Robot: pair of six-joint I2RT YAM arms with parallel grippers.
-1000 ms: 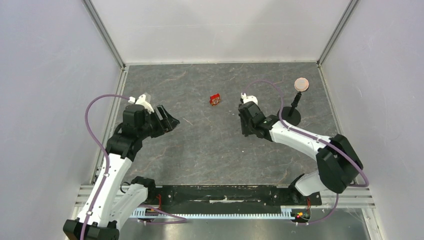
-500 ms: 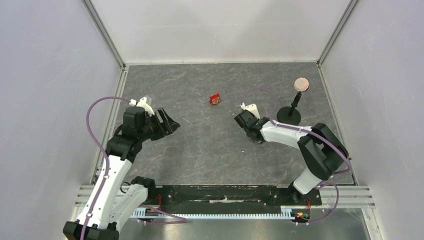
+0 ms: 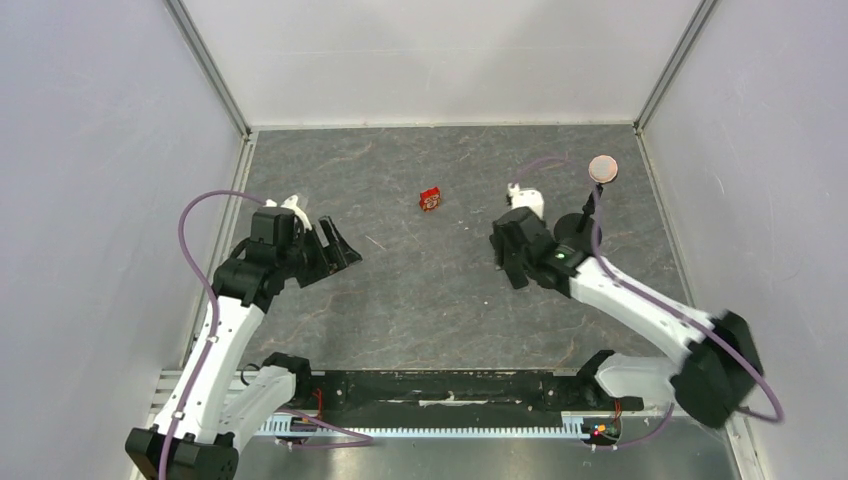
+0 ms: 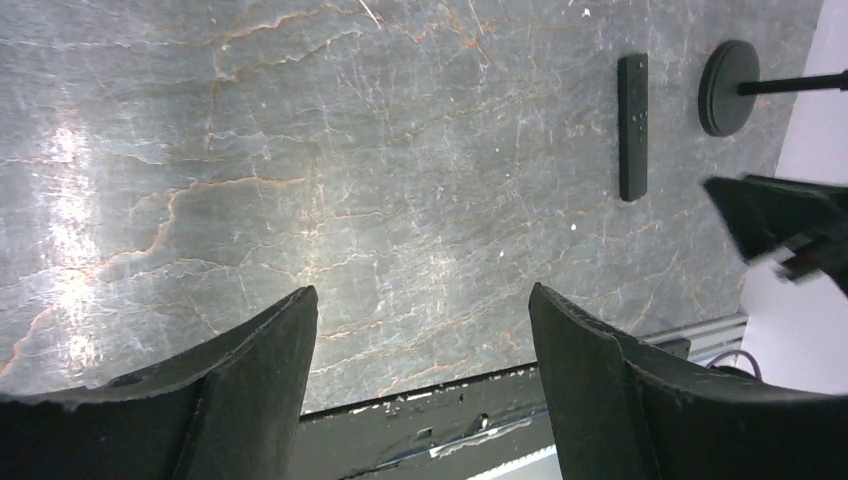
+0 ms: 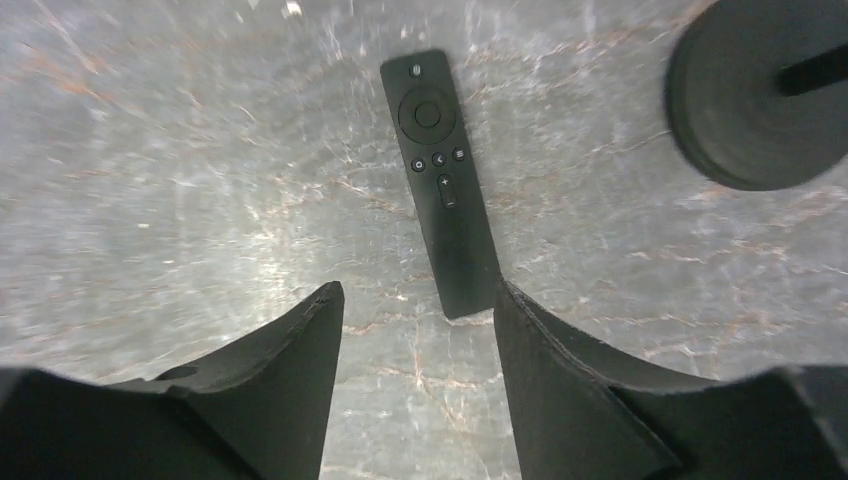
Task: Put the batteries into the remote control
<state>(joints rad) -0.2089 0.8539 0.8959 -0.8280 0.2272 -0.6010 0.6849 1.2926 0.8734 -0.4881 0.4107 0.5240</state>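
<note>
Lying flat and button-side up on the grey stone-patterned table (image 3: 420, 300), right of the middle: the remote control (image 5: 445, 185), slim and black, sitting just beside the round base of the black stand (image 5: 745, 100).

Over the remote's plain end the right gripper (image 5: 415, 300) is hovering. Its jaws are standing apart and gripping nothing. The end of the remote is showing between the fingertips, closest to the right-hand one; whether that tip is touching it cannot be told.

Toward the left edge the left gripper (image 4: 420, 310) is hanging over bare surface, well apart from the remote. Its jaws are standing wide apart and holding nothing.

On its post the stand is carrying a tan disc (image 3: 602, 167), toward the far right corner.

A small red-and-white box (image 3: 430, 199) is sitting alone near the middle, toward the far edge, apart from both grippers.
</note>
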